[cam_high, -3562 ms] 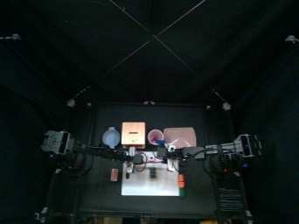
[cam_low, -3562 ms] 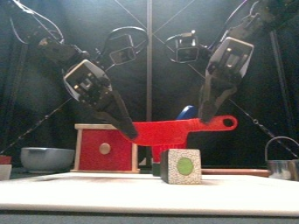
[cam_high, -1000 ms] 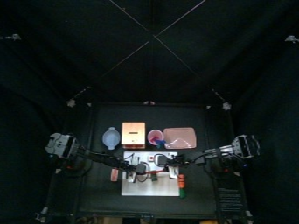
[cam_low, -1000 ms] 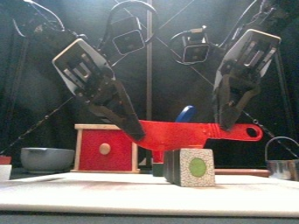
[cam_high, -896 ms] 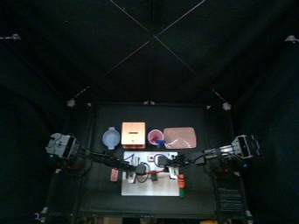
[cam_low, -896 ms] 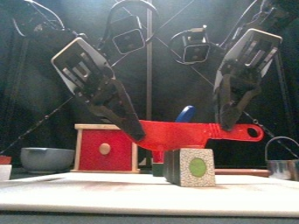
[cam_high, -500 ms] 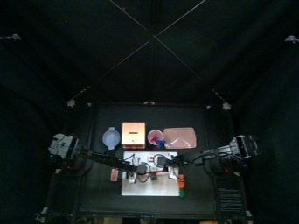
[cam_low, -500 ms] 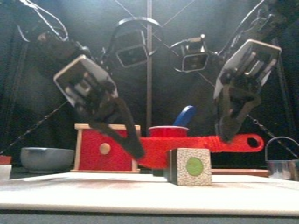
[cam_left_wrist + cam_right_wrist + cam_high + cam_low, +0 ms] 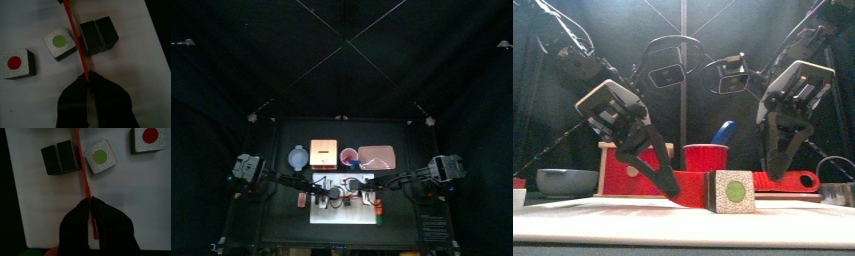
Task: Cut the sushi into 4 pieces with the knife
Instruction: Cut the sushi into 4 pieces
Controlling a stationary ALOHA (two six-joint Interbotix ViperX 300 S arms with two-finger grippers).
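Note:
The red knife (image 9: 798,183) is held level and low over the white board (image 9: 687,222), blade on edge. My left gripper (image 9: 668,186) is shut on its blade end and my right gripper (image 9: 779,168) is shut near its handle. In the left wrist view the red knife (image 9: 75,37) runs between a pair of joined dark sushi blocks (image 9: 100,34) and a loose piece with a green centre (image 9: 59,42). A loose piece with a red centre (image 9: 15,65) lies farther off. The right wrist view shows the same: dark blocks (image 9: 59,157), knife (image 9: 82,163), green-centred piece (image 9: 100,158), red-centred piece (image 9: 150,137).
Behind the board stand the blue-grey bowl (image 9: 567,181), the wooden box (image 9: 627,170) with its red drawer front, and the red cup (image 9: 707,155) holding a blue knife (image 9: 724,132). A metal cutter (image 9: 838,190) is at the right. The pink tray (image 9: 376,156) lies at the back right.
Both grippers have come down with the red knife, from above the green-centred piece to just over the board. The sushi pieces have shifted a little.

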